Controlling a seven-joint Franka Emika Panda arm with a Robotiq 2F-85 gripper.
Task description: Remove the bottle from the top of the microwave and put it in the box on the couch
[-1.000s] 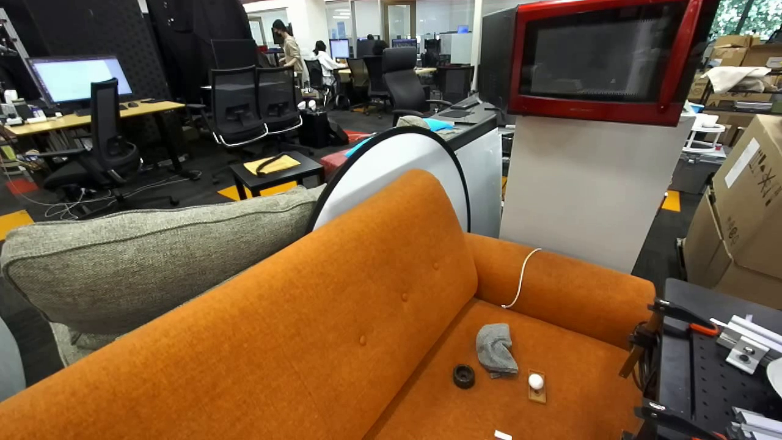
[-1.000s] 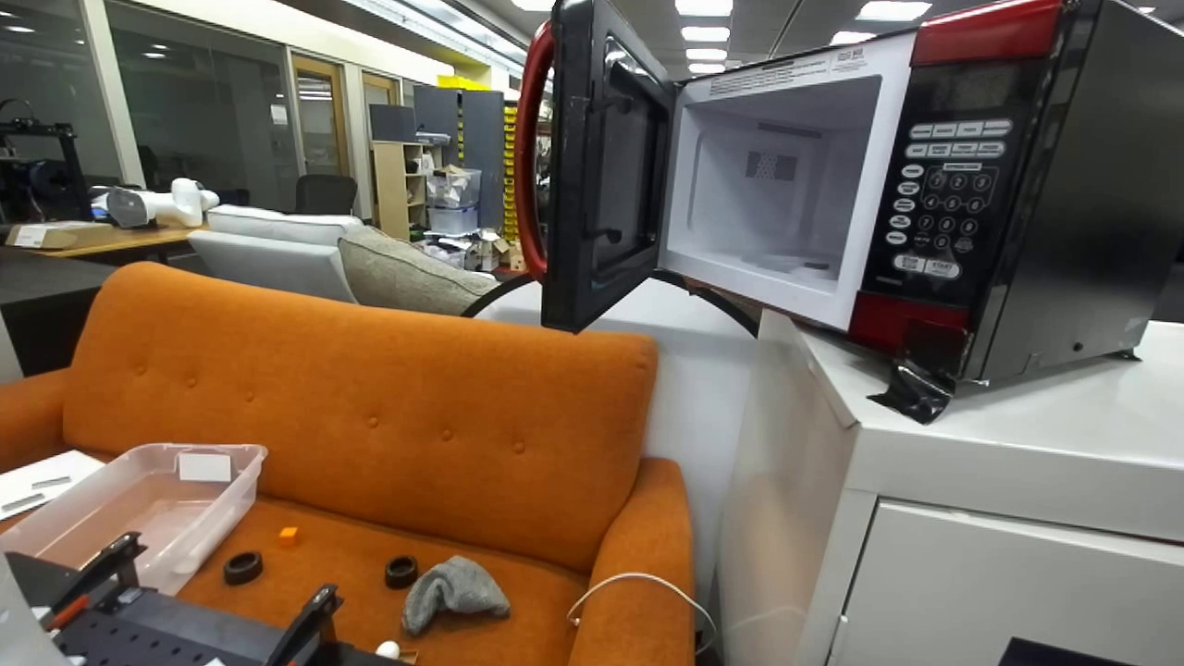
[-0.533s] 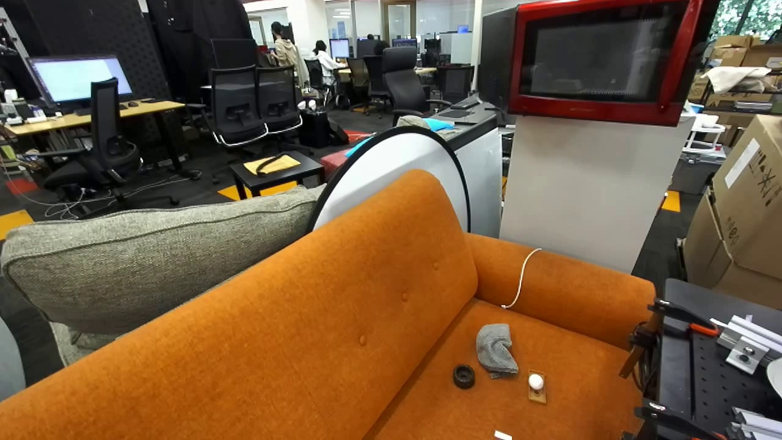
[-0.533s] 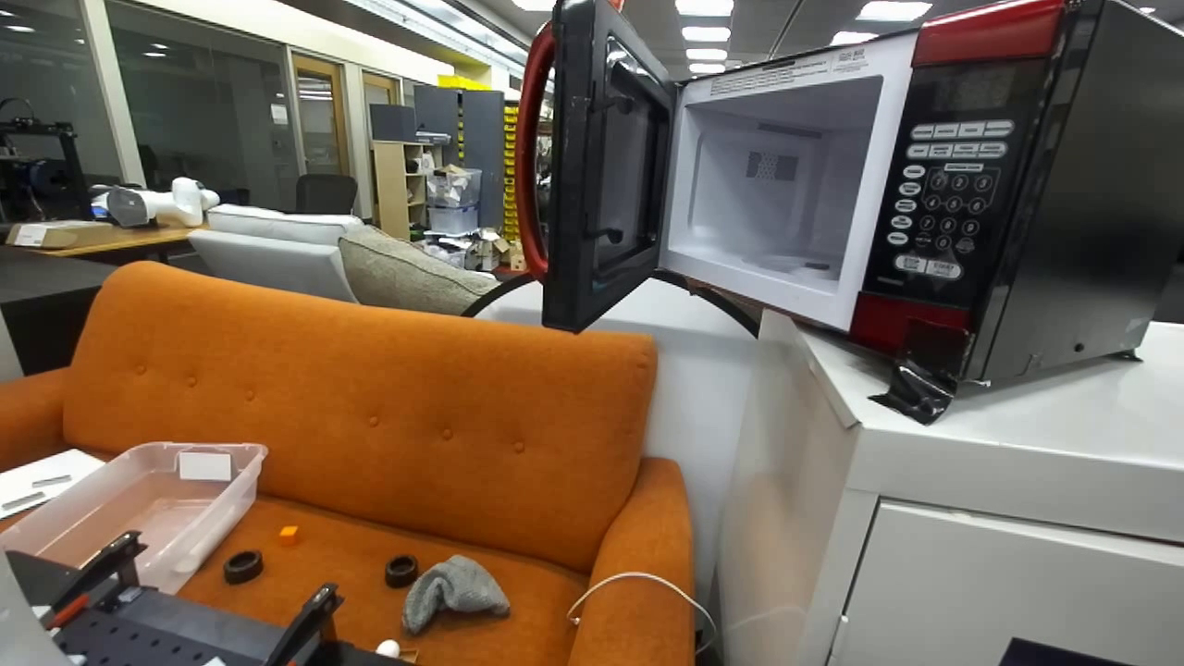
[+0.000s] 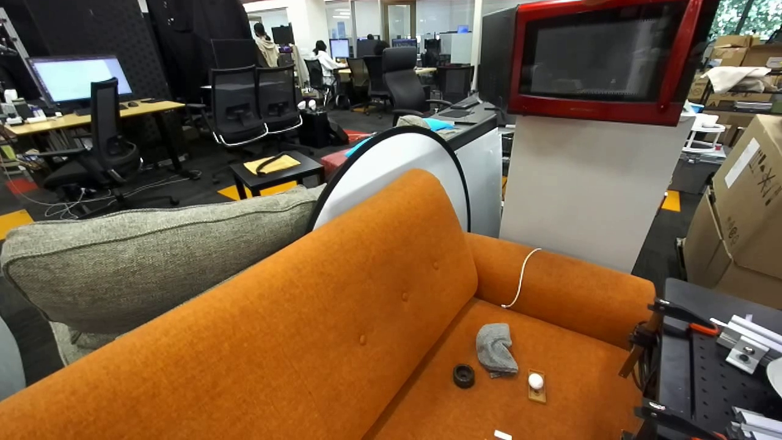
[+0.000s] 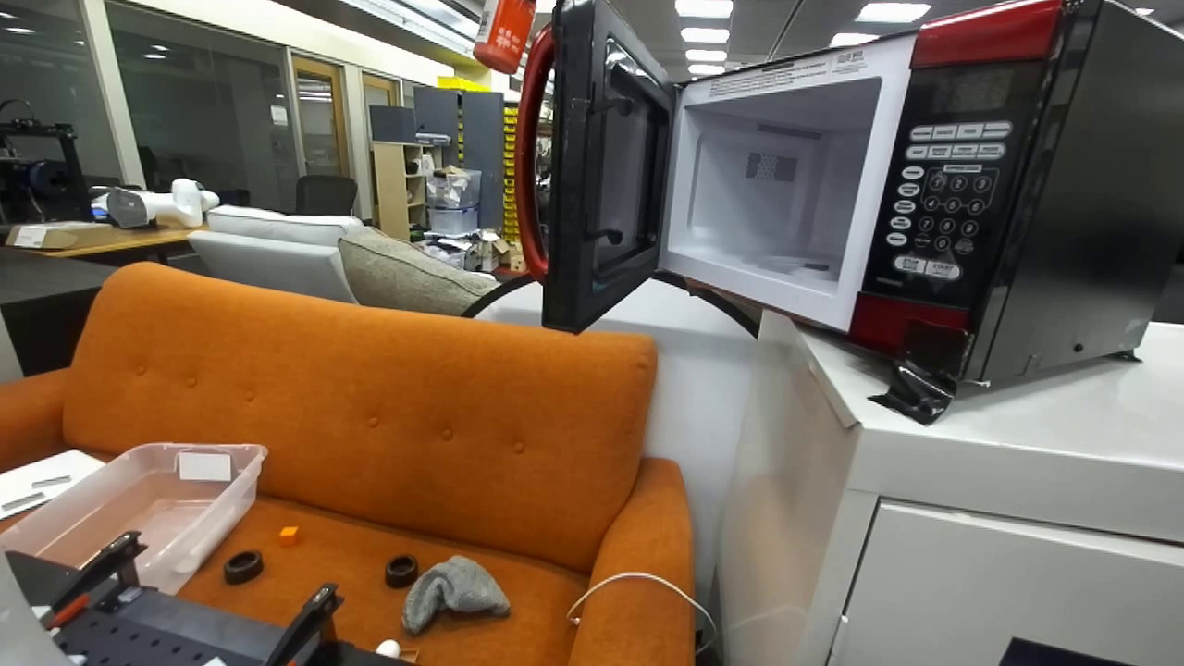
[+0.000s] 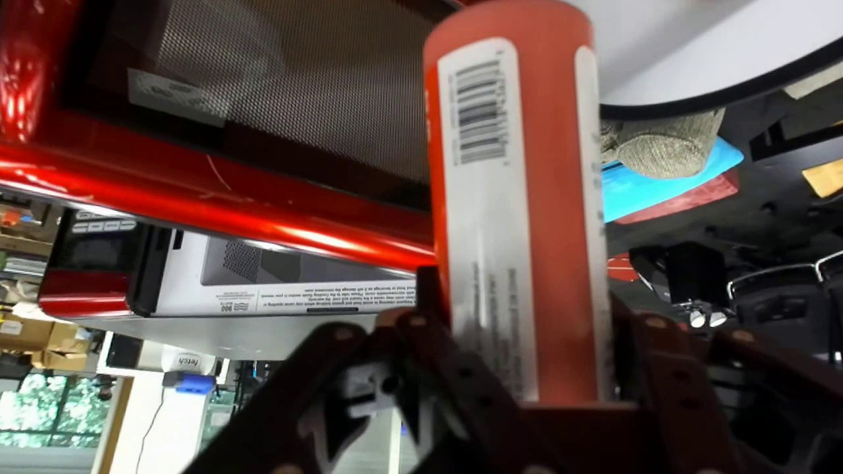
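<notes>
A red bottle (image 7: 560,197) with white labels and a barcode fills the middle of the wrist view. My gripper (image 7: 523,299) is shut on it, its dark fingers on both sides. The bottle's lower end (image 6: 506,35) hangs tilted at the top of an exterior view, left of the microwave door's red handle. The gripper is out of both exterior views. The microwave (image 6: 1008,176), red and black, stands with its door open; its red front (image 5: 605,110) also shows. The orange couch (image 6: 370,370) also shows here (image 5: 275,318). A clear plastic box (image 6: 222,509) sits on the couch.
The microwave's open door (image 6: 592,185) juts out toward the couch. On the seat lie a grey cloth (image 6: 455,592), black rings (image 6: 243,567), an orange cube (image 6: 289,535) and a white ball (image 5: 536,381). A black bench with clamps (image 6: 185,624) stands before the couch.
The bottle has come into an exterior view from the top edge, moving left and down beside the top of the microwave door's handle. The couch, box and microwave have not moved.
</notes>
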